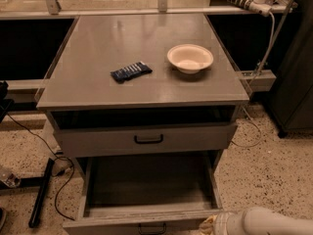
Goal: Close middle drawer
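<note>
The middle drawer point(146, 215) is pulled far out at the bottom of the view, its deep grey box open to the camera with the bare floor showing. Above it the upper drawer point(98, 141) with its black bar handle stands a little way out under the counter point(98, 43), which carries a pale bowl point(190, 58) and, well apart to its left, a dark blue packet point(131, 71). The tool point(211, 224), on the end of a white arm point(269, 222), sits just beside the front right corner of the middle drawer; whether it touches the front cannot be told, but its jaws are a little open.
</note>
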Robot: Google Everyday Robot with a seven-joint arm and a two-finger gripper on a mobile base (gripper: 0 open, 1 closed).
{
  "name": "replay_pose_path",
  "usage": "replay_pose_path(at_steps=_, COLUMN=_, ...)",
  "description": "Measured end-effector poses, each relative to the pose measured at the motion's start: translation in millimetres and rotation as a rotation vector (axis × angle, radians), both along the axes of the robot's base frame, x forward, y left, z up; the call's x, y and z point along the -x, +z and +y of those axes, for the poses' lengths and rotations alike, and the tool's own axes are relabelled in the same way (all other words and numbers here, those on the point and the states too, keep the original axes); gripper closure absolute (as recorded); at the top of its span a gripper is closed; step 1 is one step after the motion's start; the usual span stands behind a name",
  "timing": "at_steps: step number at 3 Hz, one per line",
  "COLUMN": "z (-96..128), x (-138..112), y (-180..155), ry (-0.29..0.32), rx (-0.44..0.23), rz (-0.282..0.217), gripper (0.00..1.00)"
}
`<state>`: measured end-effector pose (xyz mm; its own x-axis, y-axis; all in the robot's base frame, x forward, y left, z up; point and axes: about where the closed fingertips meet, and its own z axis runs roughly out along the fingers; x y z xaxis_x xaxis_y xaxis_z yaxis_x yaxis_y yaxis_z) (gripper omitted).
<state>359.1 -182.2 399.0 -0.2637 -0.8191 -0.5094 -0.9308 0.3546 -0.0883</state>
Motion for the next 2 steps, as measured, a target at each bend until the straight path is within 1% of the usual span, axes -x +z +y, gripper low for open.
replay_pose_path(at_steps=2, z=0.0, x=0.0, y=0.0, ry=0.0, rx=0.0, rz=0.0, gripper=0.35)
